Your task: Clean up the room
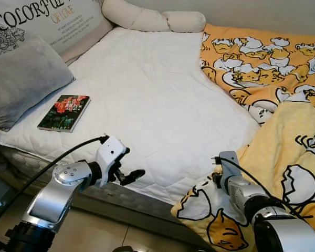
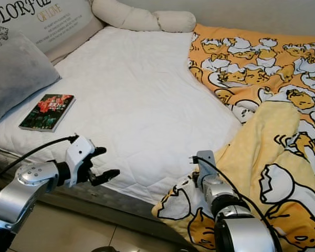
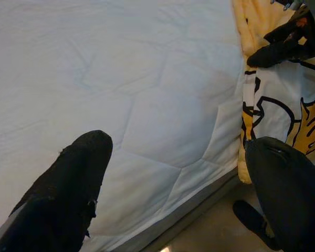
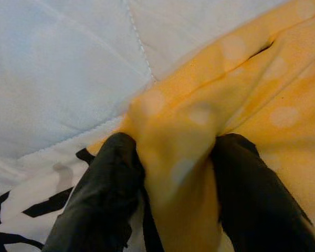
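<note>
Light bright, even, soft; no hard shadows, no glare. Head views sharp w/ slight bending at edges. White mattress (image 1: pixel 147 89) near washed out, quilting faint. Grey pillow (image 1: pixel 21 79) a bit darker at the left edge. Left wrist view: fingers (image 3: pixel 68 184) close, dark, soft-edged. Right wrist view: blanket (image 4: pixel 199 115) fold blurry, out of focus, low detail.

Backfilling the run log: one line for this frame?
right gripper: shut on yellow blanket | left gripper: open, above bed edge | book: on white mattress
</note>
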Motion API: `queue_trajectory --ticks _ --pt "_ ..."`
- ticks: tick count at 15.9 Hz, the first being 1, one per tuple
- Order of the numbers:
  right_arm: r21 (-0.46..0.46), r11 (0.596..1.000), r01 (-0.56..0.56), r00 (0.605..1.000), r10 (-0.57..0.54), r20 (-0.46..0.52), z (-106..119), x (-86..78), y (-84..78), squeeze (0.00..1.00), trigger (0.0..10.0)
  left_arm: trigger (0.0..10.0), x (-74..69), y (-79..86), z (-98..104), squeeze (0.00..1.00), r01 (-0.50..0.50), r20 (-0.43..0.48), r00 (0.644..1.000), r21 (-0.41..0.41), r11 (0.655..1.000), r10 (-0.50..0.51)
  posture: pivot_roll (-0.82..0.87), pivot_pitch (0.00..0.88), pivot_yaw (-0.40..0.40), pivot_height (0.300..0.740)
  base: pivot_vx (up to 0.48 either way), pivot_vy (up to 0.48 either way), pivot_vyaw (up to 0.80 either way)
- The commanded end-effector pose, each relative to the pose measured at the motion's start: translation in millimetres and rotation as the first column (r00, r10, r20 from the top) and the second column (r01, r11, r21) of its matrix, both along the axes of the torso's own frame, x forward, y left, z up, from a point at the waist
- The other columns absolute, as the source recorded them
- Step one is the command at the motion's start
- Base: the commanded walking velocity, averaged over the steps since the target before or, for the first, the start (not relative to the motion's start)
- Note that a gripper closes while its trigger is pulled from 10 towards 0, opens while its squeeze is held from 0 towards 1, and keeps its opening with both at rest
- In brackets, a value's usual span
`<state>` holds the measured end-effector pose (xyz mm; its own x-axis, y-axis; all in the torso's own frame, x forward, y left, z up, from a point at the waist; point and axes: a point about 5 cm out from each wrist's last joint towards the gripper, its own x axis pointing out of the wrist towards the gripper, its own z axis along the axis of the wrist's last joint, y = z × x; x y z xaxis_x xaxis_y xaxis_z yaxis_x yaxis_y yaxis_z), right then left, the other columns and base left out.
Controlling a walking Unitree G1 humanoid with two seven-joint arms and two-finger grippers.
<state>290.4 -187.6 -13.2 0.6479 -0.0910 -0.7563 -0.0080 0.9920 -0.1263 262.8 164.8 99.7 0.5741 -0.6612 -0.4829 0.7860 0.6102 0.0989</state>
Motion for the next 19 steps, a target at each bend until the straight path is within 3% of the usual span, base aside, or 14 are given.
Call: queue_trajectory --ticks 1,8,10,11,13,14,16,17,18,19 --pt "0.012 1.0 0.014 0.999 -0.013 -0.032 -7.4 -8.9 -4.6 0.0 0.0 10.0 -2.1 0.1 1.0 0.0 0.014 -0.008 1.0 0.005 1.0 -0.014 0.1 0.0 0.031 0.74 0.0 0.0 0.0" --pt "0.059 0.991 -0.124 0.992 0.124 0.011 0.3 -1.7 -3.5 0.0 0.0 10.0 -0.8 -4.9 1.2 0.0 0.02 -0.008 1.0 -0.002 1.0 -0.02 0.09 0.0 0.019 0.74 0.0 0.0 0.0" --pt "0.112 0.96 -0.256 0.965 0.248 0.084 7.0 2.9 2.2 0.0 0.0 10.0 -1.0 -5.1 1.0 0.0 0.02 -0.009 1.0 -0.003 1.0 -0.02 0.09 0.0 0.015 0.74 0.0 0.0 0.0" --pt "0.168 0.907 -0.387 0.92 0.368 0.133 10.3 1.5 8.1 0.0 0.0 10.0 -0.9 -5.7 0.8 0.0 0.019 -0.011 1.0 -0.006 1.0 -0.019 0.09 0.0 0.013 0.74 0.0 0.0 0.0" --pt "0.284 0.73 -0.622 0.783 0.57 0.248 18.1 -9.1 20.4 0.0 0.0 10.0 -2.5 -6.3 0.0 0.0 0.019 -0.014 1.0 -0.009 1.0 -0.019 0.1 0.0 0.01 0.74 0.0 0.0 0.0" --pt "0.314 0.57 -0.759 0.649 0.701 0.296 23.5 -24.5 25.0 0.0 0.0 10.0 -4.0 -5.6 -0.5 0.0 0.019 -0.018 1.0 -0.01 1.0 -0.02 0.1 0.0 0.008 0.74 0.0 0.0 0.0" --pt "0.403 0.283 -0.87 0.421 0.852 0.311 28.2 -57.6 26.0 0.0 0.0 10.0 -6.4 -4.4 -0.9 0.0 0.019 -0.023 1.0 -0.01 1.0 -0.02 0.11 0.0 -0.001 0.74 0.0 0.0 0.0" --pt "0.442 0.226 -0.868 0.383 0.87 0.309 27.0 -64.1 25.6 0.0 0.0 10.0 -6.9 -4.2 -1.2 0.0 0.019 -0.024 1.0 -0.01 1.0 -0.019 0.11 0.0 -0.001 0.74 0.0 0.0 0.0" --pt "0.52 0.126 -0.845 0.316 0.901 0.297 23.3 -79.9 22.3 0.0 0.0 10.0 -9.1 -3.6 -2.0 0.0 0.017 -0.031 0.999 -0.013 1.0 -0.018 0.11 0.0 -0.004 0.74 0.0 0.0 0.0" --pt "0.512 0.126 -0.849 0.299 0.915 0.271 20.3 -83.6 19.9 0.0 0.0 10.0 -10.4 -3.6 -2.2 0.0 0.019 -0.036 0.999 -0.016 1.0 -0.019 0.11 0.0 -0.003 0.74 0.0 0.0 0.0"
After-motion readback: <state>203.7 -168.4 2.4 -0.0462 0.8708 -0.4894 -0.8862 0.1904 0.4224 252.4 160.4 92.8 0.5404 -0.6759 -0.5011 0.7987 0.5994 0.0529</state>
